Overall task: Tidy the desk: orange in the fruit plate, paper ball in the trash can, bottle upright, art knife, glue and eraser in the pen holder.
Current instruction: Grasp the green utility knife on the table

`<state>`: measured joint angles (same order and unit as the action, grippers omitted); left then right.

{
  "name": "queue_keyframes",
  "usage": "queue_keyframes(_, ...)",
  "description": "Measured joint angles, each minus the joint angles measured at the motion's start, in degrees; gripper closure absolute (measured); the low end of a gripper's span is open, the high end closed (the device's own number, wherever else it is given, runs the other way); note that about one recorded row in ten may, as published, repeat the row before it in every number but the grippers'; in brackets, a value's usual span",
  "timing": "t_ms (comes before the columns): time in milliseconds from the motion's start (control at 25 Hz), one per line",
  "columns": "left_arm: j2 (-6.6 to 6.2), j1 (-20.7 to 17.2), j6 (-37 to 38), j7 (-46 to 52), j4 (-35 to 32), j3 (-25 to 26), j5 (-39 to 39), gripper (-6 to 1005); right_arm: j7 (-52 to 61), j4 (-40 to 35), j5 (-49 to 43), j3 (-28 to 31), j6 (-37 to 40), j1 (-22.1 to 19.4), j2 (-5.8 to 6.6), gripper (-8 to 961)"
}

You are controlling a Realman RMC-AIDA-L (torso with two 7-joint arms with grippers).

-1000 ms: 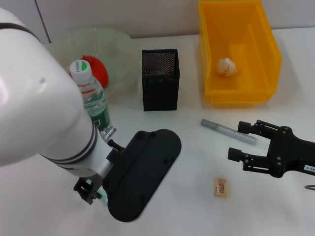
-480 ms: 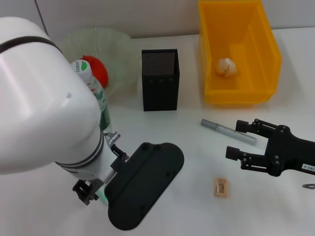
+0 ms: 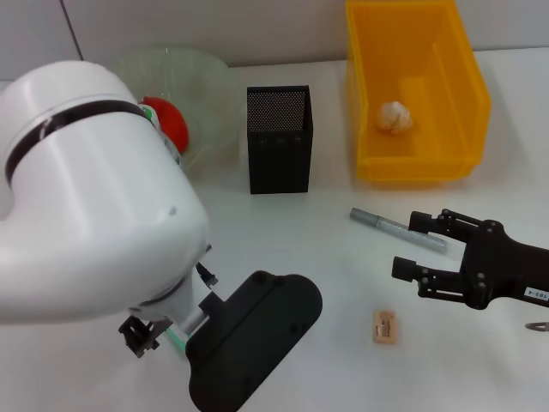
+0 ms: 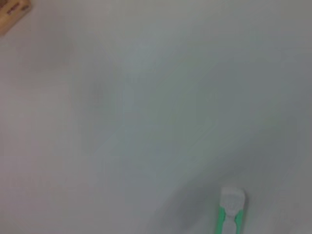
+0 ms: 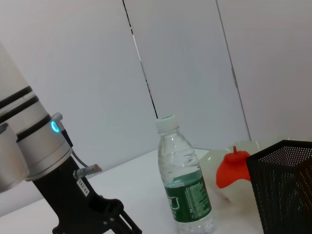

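The orange (image 3: 169, 121) lies in the pale-green fruit plate (image 3: 206, 73). The paper ball (image 3: 394, 116) rests inside the yellow trash can (image 3: 463, 86). Between them stands the black mesh pen holder (image 3: 279, 142). The bottle (image 5: 185, 187) stands upright in the right wrist view; my left arm hides it from the head camera. A slim grey art knife (image 3: 390, 227) lies just by my right gripper (image 3: 410, 245), which is open and holds nothing. The tan eraser (image 3: 385, 327) sits nearer the front. My left gripper (image 3: 146, 335) hangs low over a green-and-white stick (image 4: 230, 214), perhaps the glue.
My left arm's large white body (image 3: 94, 197) and its black wrist plate (image 3: 253, 339) fill the left front of the desk. The right wrist view also shows the orange (image 5: 232, 170) and pen holder (image 5: 287, 190) beyond the bottle.
My left arm has swung forward and lower, now covering the bottle in the head view. Its black wrist plate slid toward the front edge. The right gripper has barely shifted.
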<state>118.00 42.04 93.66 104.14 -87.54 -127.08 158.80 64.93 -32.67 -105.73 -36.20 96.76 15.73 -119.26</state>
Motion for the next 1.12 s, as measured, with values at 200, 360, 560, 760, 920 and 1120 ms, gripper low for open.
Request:
queue_keyframes(200,0.23,0.60,-0.15,-0.07,1.60,-0.67,-0.43,192,0.03,0.07,0.00,-0.12,0.00,0.07,-0.01,122)
queue_keyframes(360,0.38,0.91,-0.37,-0.25,2.40,-1.36,-1.88,194,0.05,0.07,0.00,-0.26,0.00,0.09,-0.01,123)
queue_keyframes(560,0.54,1.43,-0.79,-0.81,3.28,-1.46,-3.31,197,0.09,0.07,0.00,-0.27,0.00,0.09,-0.01,123)
queue_keyframes(760,0.60,1.80,-1.30,-1.23,4.09,-1.58,-3.01,199,0.11,0.07,0.00,-0.27,0.00,0.02,-0.01,122)
queue_keyframes(920,0.65,2.15,-1.25,-1.48,4.47,-1.71,-2.84,202,0.11,0.07,0.00,-0.28,0.00,-0.10,-0.01,122)
queue_keyframes(1120,0.69,2.43,-1.06,-1.51,4.51,-1.97,-2.87,204,0.11,0.07,0.00,-0.24,0.00,-0.27,-0.01,122)
